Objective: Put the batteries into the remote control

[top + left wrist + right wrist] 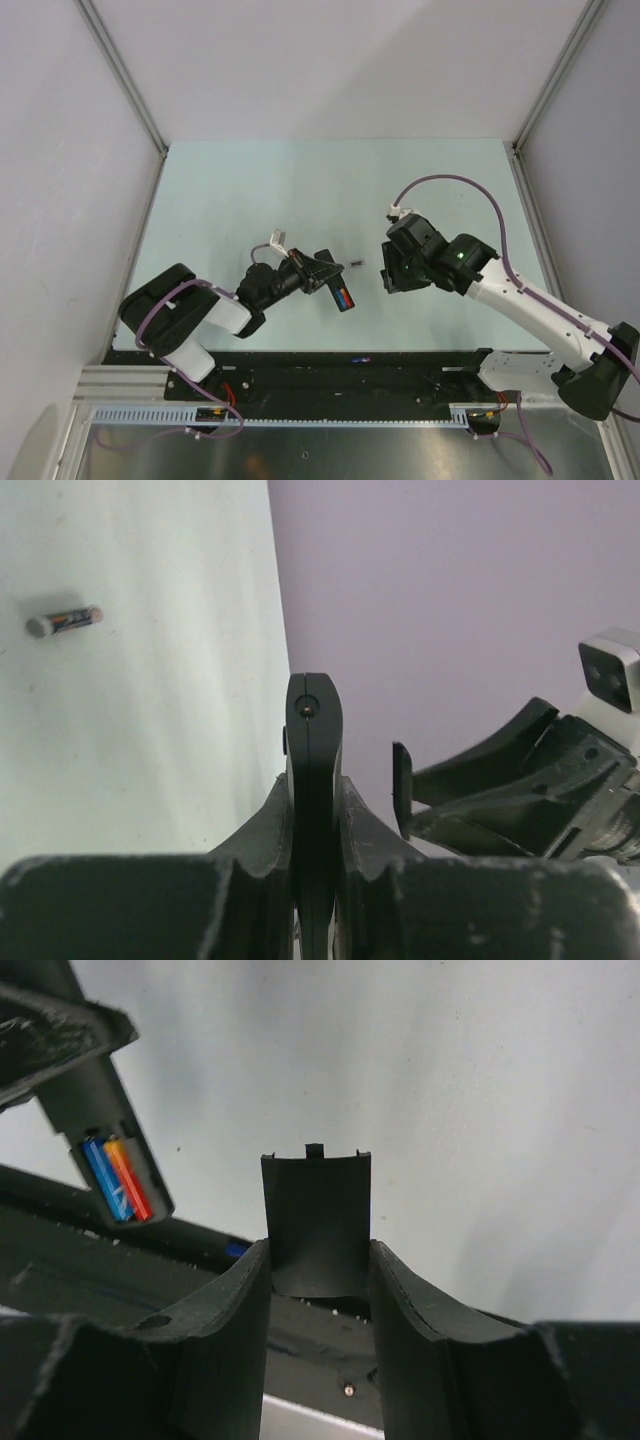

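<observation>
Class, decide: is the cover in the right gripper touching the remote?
Apart. The right wrist view shows a clear pale gap between the cover, clamped in the right gripper, and the remote.

Left arm (222,315) and right arm (530,305) have white curved shells and black joint housings; thin purple cables (470,181) loop alongside; a small green light (459,256) glows on the right.

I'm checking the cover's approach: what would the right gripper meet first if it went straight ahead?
Likely the bare table: the cover held in the right gripper aims at it, with the remote control off to one side. Depth is unclear.
</observation>
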`<state>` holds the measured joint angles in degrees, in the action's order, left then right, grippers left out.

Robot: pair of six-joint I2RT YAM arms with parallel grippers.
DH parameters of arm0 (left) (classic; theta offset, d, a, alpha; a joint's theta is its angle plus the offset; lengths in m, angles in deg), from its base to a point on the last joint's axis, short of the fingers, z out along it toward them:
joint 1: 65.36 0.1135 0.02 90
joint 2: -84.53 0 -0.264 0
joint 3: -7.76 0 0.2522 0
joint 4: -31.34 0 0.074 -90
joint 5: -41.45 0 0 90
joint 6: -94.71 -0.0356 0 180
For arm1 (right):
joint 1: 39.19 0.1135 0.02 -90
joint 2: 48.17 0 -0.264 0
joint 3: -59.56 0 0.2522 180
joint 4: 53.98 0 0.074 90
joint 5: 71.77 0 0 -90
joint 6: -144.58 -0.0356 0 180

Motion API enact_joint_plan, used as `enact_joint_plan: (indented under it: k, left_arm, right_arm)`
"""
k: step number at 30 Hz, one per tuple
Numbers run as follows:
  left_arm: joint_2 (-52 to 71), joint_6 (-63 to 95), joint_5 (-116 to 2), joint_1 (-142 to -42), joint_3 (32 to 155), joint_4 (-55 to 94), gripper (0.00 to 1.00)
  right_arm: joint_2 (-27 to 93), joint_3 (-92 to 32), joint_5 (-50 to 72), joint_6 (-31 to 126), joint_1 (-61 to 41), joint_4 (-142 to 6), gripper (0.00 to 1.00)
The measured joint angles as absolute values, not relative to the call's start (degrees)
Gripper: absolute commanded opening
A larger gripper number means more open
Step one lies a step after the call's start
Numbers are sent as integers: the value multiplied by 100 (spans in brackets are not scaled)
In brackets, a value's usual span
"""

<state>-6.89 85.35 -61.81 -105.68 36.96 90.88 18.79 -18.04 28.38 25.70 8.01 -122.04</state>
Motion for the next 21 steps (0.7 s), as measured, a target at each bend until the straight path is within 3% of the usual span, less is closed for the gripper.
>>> enact_joint_plan:
  k: [11,21]
  left_arm:
    - [-818,8306,-6043,-10590,3930,9230,0]
    - [-881,8216,-5938,-10677,3930,9208,0]
  right_arm:
    - [2207,-3119,2331,2684,1429,-13236,0]
    - [3055,-3183,2071,2878,1625,-13256,0]
